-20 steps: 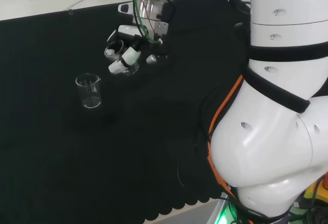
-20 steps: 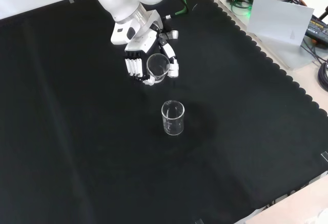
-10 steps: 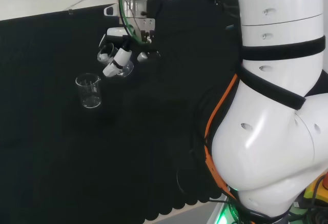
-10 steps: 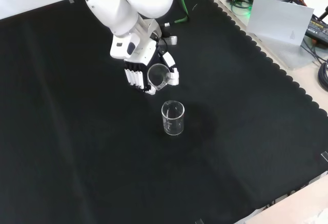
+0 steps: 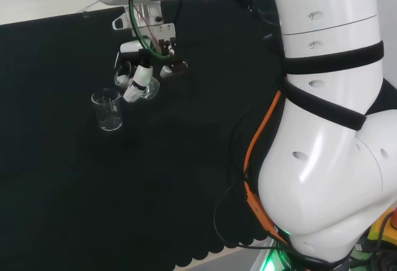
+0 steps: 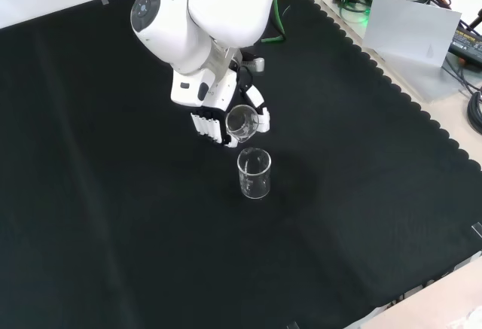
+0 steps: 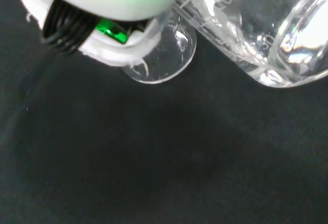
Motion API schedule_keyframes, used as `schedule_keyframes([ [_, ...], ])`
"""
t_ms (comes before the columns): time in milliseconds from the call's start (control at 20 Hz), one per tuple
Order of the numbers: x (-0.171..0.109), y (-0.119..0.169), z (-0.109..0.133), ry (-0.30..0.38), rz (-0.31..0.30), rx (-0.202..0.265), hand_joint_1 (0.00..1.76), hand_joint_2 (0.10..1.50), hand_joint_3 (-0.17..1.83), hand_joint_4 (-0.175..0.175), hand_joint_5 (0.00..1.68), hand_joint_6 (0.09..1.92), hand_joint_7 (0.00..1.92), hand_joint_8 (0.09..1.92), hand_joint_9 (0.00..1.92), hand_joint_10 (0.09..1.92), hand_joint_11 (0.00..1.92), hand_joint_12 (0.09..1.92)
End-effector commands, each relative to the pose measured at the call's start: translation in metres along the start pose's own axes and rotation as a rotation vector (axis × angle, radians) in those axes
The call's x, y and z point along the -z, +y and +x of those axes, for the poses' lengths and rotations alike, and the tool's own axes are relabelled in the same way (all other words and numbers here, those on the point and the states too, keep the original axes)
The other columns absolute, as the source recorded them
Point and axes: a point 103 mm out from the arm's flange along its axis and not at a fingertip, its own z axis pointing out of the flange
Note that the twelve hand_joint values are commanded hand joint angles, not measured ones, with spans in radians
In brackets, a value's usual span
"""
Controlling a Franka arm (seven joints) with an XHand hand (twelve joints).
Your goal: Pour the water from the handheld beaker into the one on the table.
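Note:
A clear glass beaker [image 6: 254, 173] stands upright on the black cloth, seen at the left in the head view [image 5: 108, 110]. My hand [image 6: 217, 112] hangs just above and behind it, fingers curled round a second clear beaker [image 6: 241, 121] that is tilted with its mouth toward the standing one. In the head view the hand [image 5: 140, 79] and the held beaker [image 5: 146, 87] sit just right of the standing beaker's rim. The wrist view shows the held beaker [image 7: 266, 34] close and tilted, with the standing beaker's rim [image 7: 161, 55] beneath. Water in either cannot be made out.
The arm's white links [image 5: 329, 122] take up the right of the head view. A grey panel [image 6: 410, 31] and cables lie off the cloth's scalloped edge at the front view's upper right. Bare black cloth [image 6: 113, 216] spreads around the beakers.
The hand has carried the held beaker toward the standing beaker, left in the head view and lower in the front view, and tilted it further. The standing beaker has not moved.

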Motion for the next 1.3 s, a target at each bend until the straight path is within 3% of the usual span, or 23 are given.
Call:
schedule_keyframes([
  [50,0.004,-0.004,0.001,-0.037,0.033,-0.011,1.43,0.53,0.96,-0.175,1.01,1.09,1.21,1.01,1.30,0.92,1.02,0.92],
  [750,0.014,-0.006,0.014,-0.143,0.094,-0.063,1.43,0.52,0.98,-0.175,1.00,1.11,1.20,1.04,1.30,0.94,1.02,0.92],
  [950,0.015,-0.006,0.020,-0.171,0.105,-0.076,1.32,0.52,1.03,-0.175,1.04,1.12,1.28,1.00,1.36,0.99,1.02,0.93],
  [1300,0.021,-0.006,0.026,-0.216,0.129,-0.109,1.31,0.52,1.03,-0.175,1.05,1.11,1.29,0.99,1.36,1.01,1.02,0.93],
])
